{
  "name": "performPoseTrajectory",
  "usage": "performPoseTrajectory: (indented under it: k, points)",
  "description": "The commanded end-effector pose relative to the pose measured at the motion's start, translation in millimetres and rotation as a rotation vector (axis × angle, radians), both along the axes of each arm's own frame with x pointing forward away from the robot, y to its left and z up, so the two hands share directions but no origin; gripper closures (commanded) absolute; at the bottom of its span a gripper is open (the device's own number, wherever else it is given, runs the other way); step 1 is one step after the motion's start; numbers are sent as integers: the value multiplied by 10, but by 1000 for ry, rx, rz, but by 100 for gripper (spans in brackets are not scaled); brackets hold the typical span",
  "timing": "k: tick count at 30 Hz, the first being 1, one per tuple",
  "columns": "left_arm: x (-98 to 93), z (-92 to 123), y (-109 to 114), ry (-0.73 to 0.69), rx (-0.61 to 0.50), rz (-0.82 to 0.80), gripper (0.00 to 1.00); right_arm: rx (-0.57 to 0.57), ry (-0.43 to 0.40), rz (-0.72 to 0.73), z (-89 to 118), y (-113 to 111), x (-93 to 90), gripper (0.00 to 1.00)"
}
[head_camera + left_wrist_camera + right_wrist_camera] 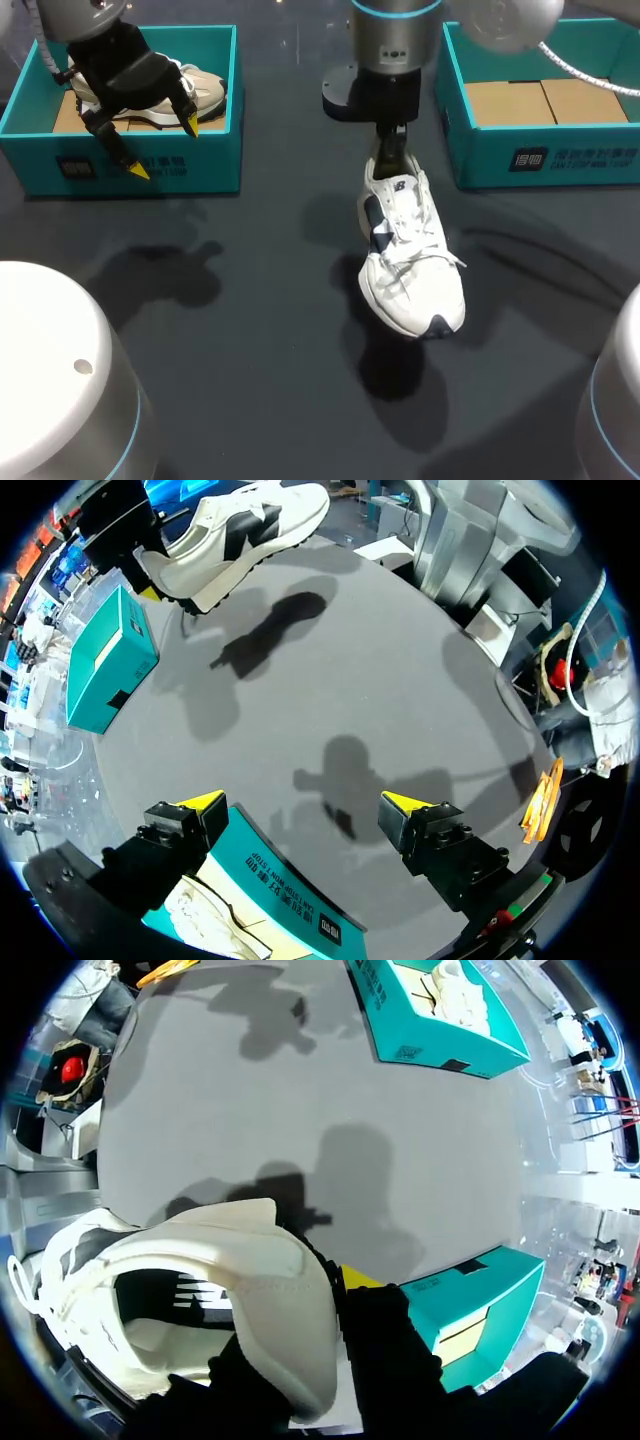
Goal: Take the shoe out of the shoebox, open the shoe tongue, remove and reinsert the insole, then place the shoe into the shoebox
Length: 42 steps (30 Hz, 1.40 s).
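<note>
**Status:** step one reads as done. Your right gripper (393, 148) is clamped on the heel collar of the white sneaker (410, 255). The right wrist view shows one finger inside the heel opening and the other, with its yellow tip, against the outside. The sneaker hangs clear of the dark table (250, 330), toe toward the near edge, and its shadow lies apart from it. It is between the two teal boxes, nearer the right shoebox (540, 150), which shows only bare cardboard inside.

**Left arm:** your left gripper (163, 145) is spread wide and holds nothing. It hovers over the front wall of the left shoebox (60, 150), where a second shoe (205, 90) lies untouched. It is well apart from the sneaker.

**Progress, by my reading:**
- The tongue (397, 187) lies flat under crossed laces (425, 238), but it has already been opened.
- In the right wrist view, the pale floor inside the sneaker looks like the insole (150, 1340), seated in place. I take it as already pulled and put back.
- Only returning the sneaker to the right shoebox is outstanding.

**Estimate:** near the end of the job.

**Note:** you will next need to carry the sneaker to the right shoebox and place it inside.
</note>
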State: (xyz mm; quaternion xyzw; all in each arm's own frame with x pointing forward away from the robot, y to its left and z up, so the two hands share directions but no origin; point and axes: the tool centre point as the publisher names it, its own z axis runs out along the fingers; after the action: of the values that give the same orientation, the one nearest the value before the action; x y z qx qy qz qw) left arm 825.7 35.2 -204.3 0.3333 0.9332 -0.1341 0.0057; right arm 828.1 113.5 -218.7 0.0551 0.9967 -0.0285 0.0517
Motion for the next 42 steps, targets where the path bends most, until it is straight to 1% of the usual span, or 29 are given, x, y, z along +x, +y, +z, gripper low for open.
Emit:
performPoseTrajectory:
  k: [1, 2, 3, 5, 8, 10, 12, 14, 15, 20, 22, 23, 26, 29, 42]
  points:
    - [2, -1, 4, 0, 3, -1, 0, 25, -5, 9, 184, -180, 147, 100]
    - [2, -1, 4, 0, 3, -1, 0, 24, -2, 14, 213, -212, 197, 100]
    - [2, -1, 4, 0, 3, -1, 0, -16, 14, 6, 243, -238, 249, 100]
    - [2, -1, 4, 0, 3, -1, 0, -21, 14, 21, 312, -297, 357, 100]
    - [2, -1, 4, 0, 3, -1, 0, -20, 0, 13, 412, -438, 503, 100]
    - [2, -1, 4, 0, 3, -1, 0, -25, 2, -8, 486, -574, 601, 100]
    - [2, -1, 4, 0, 3, -1, 0, -38, 0, -13, 552, -669, 664, 100]
    - [2, -1, 4, 0, 3, -1, 0, -51, 4, -17, 609, -819, 748, 100]
    - [2, -1, 4, 0, 3, -1, 0, -55, 5, -17, 640, -936, 816, 100]
    - [2, -1, 4, 0, 3, -1, 0, -75, 12, -7, 760, -1365, 1066, 100]
    - [2, -1, 4, 0, 3, -1, 0, -78, 10, -7, 789, -1525, 1145, 100]
    - [2, -1, 4, 0, 3, -1, 0, -70, 3, -2, 812, -1659, 1216, 100]
    - [2, -1, 4, 0, 3, -1, 0, -65, -2, 7, 842, -1907, 1376, 100]
    - [2, -1, 4, 0, 3, -1, 0, -76, -4, 10, 862, -2150, 1490, 100]
    - [2, -1, 4, 0, 3, -1, 0, -76, -4, 10, 862, -2150, 1490, 100]
